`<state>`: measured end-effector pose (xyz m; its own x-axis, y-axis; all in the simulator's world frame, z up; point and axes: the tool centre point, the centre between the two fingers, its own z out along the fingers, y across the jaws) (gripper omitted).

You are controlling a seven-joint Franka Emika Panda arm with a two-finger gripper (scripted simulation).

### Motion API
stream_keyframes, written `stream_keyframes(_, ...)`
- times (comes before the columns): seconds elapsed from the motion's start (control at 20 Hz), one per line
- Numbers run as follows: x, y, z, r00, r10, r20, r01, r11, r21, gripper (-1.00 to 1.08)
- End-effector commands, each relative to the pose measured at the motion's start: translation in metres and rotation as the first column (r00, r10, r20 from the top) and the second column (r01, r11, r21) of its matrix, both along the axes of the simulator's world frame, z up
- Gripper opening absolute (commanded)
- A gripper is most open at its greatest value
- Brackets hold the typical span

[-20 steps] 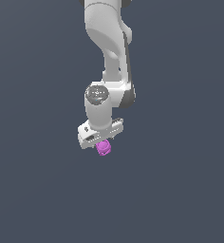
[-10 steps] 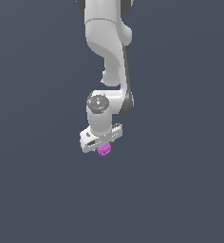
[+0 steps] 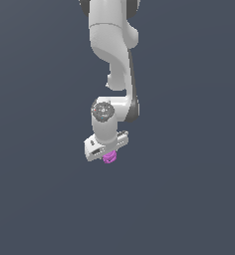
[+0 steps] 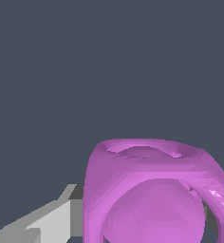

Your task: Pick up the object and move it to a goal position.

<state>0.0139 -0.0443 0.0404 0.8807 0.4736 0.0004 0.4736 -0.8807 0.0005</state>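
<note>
One hand (image 3: 108,155), clamped on the magenta object (image 3: 109,158) at its six o'clock, looks yet to lift it; next, reach the goal.

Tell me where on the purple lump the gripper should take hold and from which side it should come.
Grip the purple lump across its rounded body, below the ring-like rim, coming straight down from above. In the exterior view it is far narrower than the gripper, so the fingers should span it easily, and the curved flanks seen in the wrist view look like the surest seat. The gripper already sits over it that way, probably closed on it.
</note>
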Motion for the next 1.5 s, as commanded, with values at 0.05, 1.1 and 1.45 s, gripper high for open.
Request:
stream_keyframes(0.05, 0.0, 0.0, -0.001, 1.0, 0.0, -0.001, 0.0, 1.0, 0.0, -1.0)
stream_keyframes(1.1, 0.03, -0.029, 0.094, 1.0, 0.001, 0.0, -0.001, 1.0, 0.001, -1.0)
stream_keyframes(1.45, 0.045, -0.043, 0.135, 1.0, 0.001, 0.0, -0.001, 1.0, 0.001, -1.0)
